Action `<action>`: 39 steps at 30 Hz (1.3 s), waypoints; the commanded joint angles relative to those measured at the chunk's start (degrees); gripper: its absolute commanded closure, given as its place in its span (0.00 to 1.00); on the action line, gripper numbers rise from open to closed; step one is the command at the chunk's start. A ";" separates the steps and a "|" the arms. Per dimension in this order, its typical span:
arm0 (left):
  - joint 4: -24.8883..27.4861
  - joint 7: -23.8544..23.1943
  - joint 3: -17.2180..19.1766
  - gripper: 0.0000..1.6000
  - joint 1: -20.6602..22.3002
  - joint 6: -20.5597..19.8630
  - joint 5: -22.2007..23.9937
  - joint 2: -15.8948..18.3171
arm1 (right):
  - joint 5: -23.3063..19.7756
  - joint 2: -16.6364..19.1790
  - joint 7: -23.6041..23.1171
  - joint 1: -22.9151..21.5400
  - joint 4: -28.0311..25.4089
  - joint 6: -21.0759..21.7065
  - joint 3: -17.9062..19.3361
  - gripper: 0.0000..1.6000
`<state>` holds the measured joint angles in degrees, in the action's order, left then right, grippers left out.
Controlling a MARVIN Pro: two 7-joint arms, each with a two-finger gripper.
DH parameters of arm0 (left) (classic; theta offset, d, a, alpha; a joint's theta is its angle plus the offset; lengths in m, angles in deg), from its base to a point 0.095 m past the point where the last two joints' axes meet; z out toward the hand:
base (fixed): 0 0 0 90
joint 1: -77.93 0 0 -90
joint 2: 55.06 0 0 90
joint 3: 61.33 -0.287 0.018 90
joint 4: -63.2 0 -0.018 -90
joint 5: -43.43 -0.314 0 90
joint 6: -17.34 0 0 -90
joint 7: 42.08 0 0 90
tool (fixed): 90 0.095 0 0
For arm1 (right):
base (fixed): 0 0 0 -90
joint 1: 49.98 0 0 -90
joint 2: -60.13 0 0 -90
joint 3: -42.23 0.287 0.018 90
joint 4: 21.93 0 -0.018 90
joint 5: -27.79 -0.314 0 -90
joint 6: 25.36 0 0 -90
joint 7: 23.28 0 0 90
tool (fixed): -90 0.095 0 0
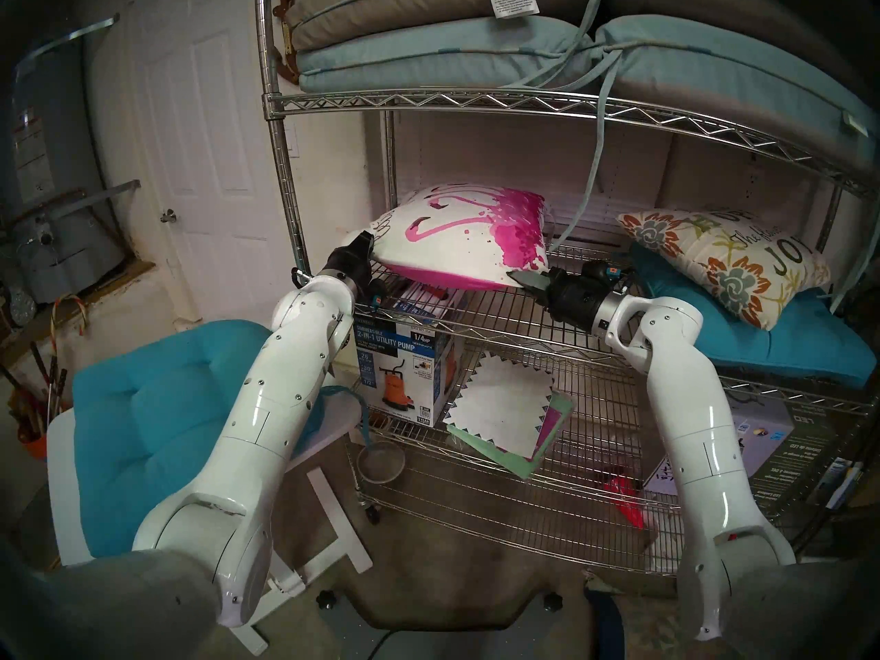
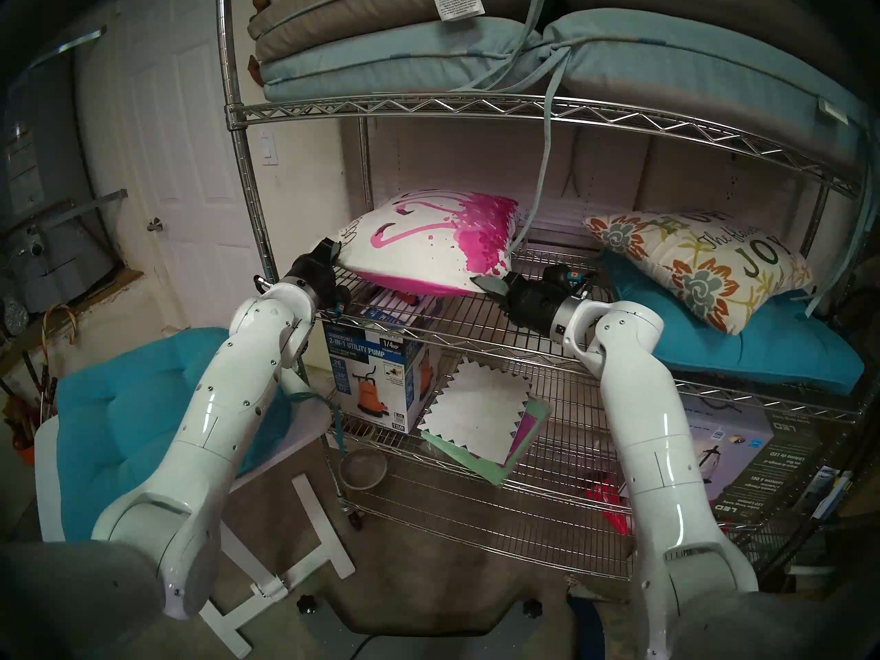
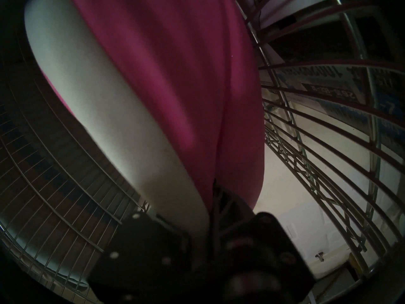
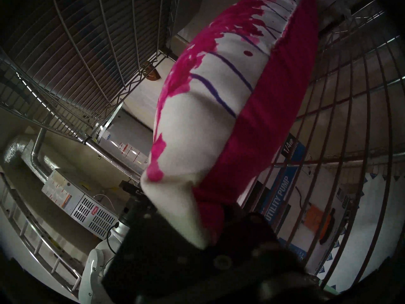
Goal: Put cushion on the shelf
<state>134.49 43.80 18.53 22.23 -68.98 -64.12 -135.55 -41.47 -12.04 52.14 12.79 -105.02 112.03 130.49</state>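
Shelf filled most of the head view: chrome wire rack, zigzag-edged tiers. Top tier carried stacked grey and pale-blue pads, ties hanging over the front edge. Middle tier, right end: teal pad with a floral pillow lying tilted on it. Under the middle tier: pump box on the left, a white zigzag-edged sheet on coloured paper beside it, another box on the right.

Left of the shelf, a white table held a teal tufted cushion.

Task item, the flamingo cushion (white face, pink print, pink back), was over the left half of the middle tier, tilted with its front edge up. Underside sat close to the wires; contact could not be told.

Left gripper was pinching the cushion's near-left corner, fingers clamped on fabric; the left wrist view showed the pink back running straight into the fingers. Right gripper was pinching the near-right corner, fingers pressed tight on the white-and-pink seam, confirmed in the right wrist view. Both wrists were about level at the tier's front edge.
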 commanded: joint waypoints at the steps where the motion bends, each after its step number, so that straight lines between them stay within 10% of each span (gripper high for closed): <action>1: -0.55 1.58 1.73 1.00 3.02 -3.63 -1.01 0.30 | 1.41 1.70 -3.69 -3.35 1.49 -1.87 -0.18 1.00; 15: -0.59 2.43 2.01 1.00 2.57 -4.91 -2.10 -0.28 | 4.20 2.08 -8.55 -3.77 2.99 -3.47 -0.91 1.00; 16: -0.56 2.41 2.01 0.70 2.58 -5.09 -2.24 -0.32 | 4.35 1.99 -8.52 -3.75 2.99 -3.56 -0.86 1.00; 17: -0.55 2.40 2.02 0.00 2.60 -5.09 -2.32 -0.33 | 4.71 1.94 -8.58 -3.67 2.88 -3.92 -0.87 0.85; 18: -0.57 2.41 2.01 0.00 2.63 -5.14 -2.43 -0.33 | 4.89 2.04 -8.89 -3.71 2.93 -3.89 -0.97 0.53; 19: -0.58 2.41 2.04 0.00 2.64 -5.23 -2.53 -0.36 | 5.03 2.04 -9.08 -3.72 2.97 -3.95 -0.96 0.00; 39: 0.57 1.92 2.31 0.00 1.47 -6.02 -4.02 -1.01 | 7.04 2.15 -11.29 -3.02 2.48 -4.19 -0.61 0.00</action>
<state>132.94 46.01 20.48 22.99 -73.94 -67.97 -136.19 -33.92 -10.24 41.58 10.60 -101.33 108.21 128.93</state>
